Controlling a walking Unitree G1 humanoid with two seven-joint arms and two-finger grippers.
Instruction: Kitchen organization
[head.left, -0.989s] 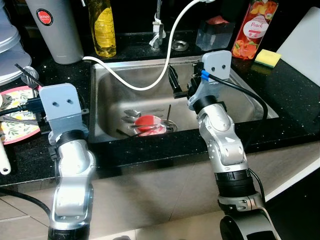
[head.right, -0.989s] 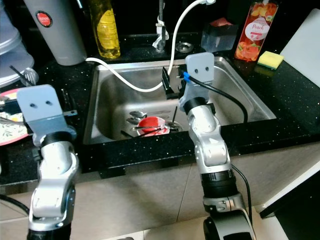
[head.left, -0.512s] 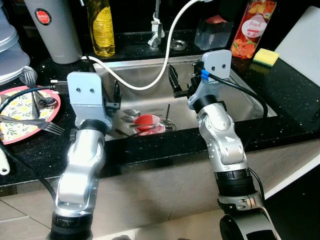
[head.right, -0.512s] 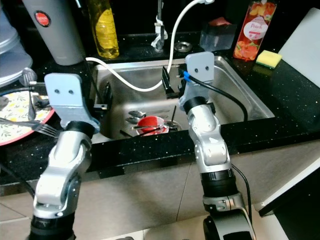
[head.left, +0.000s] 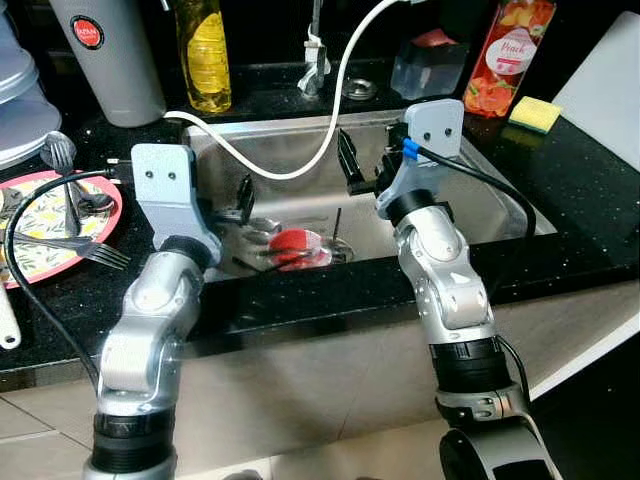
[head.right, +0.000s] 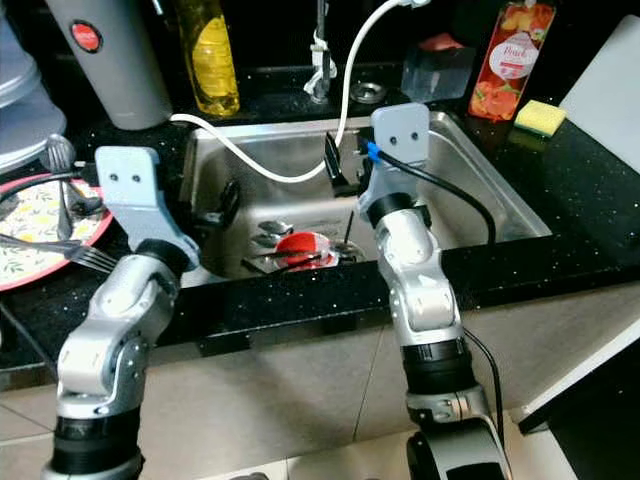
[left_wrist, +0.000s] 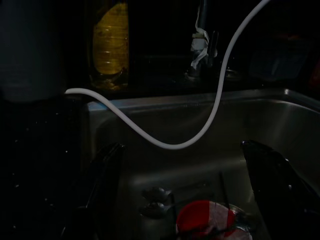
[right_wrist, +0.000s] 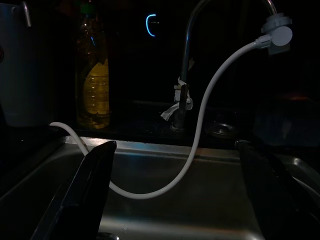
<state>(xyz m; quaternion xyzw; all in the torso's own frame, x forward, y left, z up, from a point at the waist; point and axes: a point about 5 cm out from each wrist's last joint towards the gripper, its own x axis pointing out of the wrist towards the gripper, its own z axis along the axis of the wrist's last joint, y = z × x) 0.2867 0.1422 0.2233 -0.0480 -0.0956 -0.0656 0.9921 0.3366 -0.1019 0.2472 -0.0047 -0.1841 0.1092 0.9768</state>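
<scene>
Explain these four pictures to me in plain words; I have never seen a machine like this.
This is a humanoid robot standing at a kitchen sink. The two upper pictures come from cameras in its head, looking down at its own silver arms. The two dark ones come from cameras on its wrists, looking along each gripper's two black fingers.

The left gripper and the right gripper both reach over the sink, open and holding nothing. In the basin lie a red dish and some spoons. A white hose hangs from the tap into the sink.

On the black counter, to the robot's left, is a patterned plate with a fork. Behind the sink stand an oil bottle and a grey flask; to the right are a peach bottle and a yellow sponge.
</scene>
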